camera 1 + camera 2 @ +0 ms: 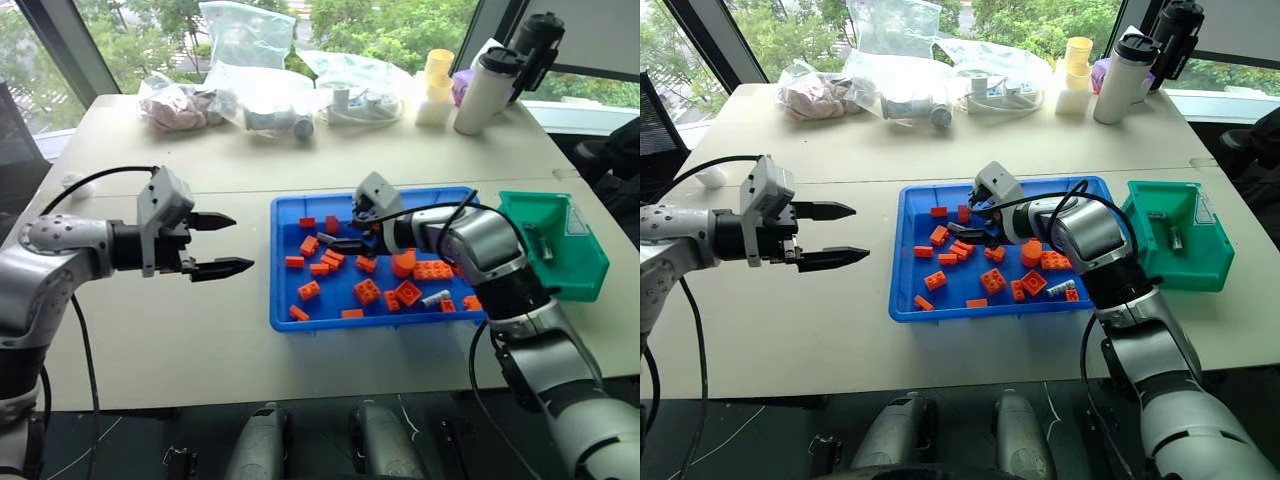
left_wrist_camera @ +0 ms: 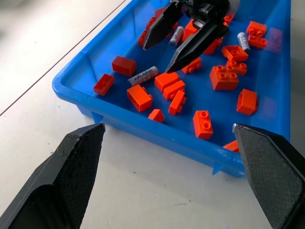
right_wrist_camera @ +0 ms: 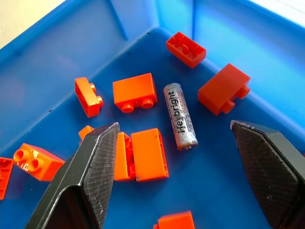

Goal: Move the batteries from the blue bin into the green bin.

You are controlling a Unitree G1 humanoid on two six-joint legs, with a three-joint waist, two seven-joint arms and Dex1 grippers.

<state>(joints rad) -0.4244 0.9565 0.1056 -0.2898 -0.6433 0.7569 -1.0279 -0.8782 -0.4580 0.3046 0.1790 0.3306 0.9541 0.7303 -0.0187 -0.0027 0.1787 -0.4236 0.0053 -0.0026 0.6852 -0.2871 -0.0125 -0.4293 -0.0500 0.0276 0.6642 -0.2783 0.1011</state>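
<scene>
Jaws of my right gripper [image 3: 174, 157] stand partly open and hold nothing, low inside the blue bin [image 1: 285, 300], with one battery [image 3: 180, 116] lying flat between them among orange bricks [image 1: 367, 291]. Another battery [image 1: 436, 297] lies nearer the bin's green-bin side. My left gripper [image 1: 225, 243] is open and empty too, over the surface beside the blue bin. On the bin's other side, the green bin [image 1: 585, 265] holds batteries already.
</scene>
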